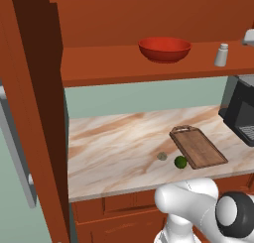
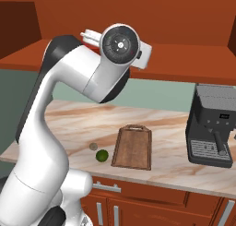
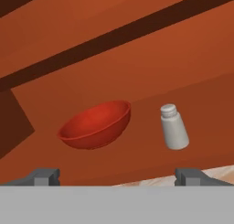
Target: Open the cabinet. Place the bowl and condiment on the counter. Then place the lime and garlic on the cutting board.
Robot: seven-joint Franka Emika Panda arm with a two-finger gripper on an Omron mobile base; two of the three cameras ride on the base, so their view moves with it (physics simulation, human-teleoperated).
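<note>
The cabinet (image 1: 34, 113) stands open, its door swung out at the left with the grey bar handle (image 1: 17, 152) showing. On the shelf inside sits the red bowl (image 1: 164, 49), and just to its right, apart from it, the small whitish condiment (image 1: 222, 54) shaker stands upright. From the hand view, the gripper (image 3: 121, 176) faces that shelf with its fingers spread wide and nothing between them; the bowl (image 3: 95, 125) lies ahead to the left and the condiment (image 3: 173, 127) ahead to the right.

Down on the marble counter (image 1: 114, 143), the cutting board (image 1: 198, 147) lies flat, loop handle at its far end. The lime (image 1: 180, 161) rests just off the board's near left corner, on the counter. The garlic (image 1: 161, 156) sits a little further left of the lime, close but not touching. A black coffee machine (image 2: 213, 128) stands at the right end of the counter.
</note>
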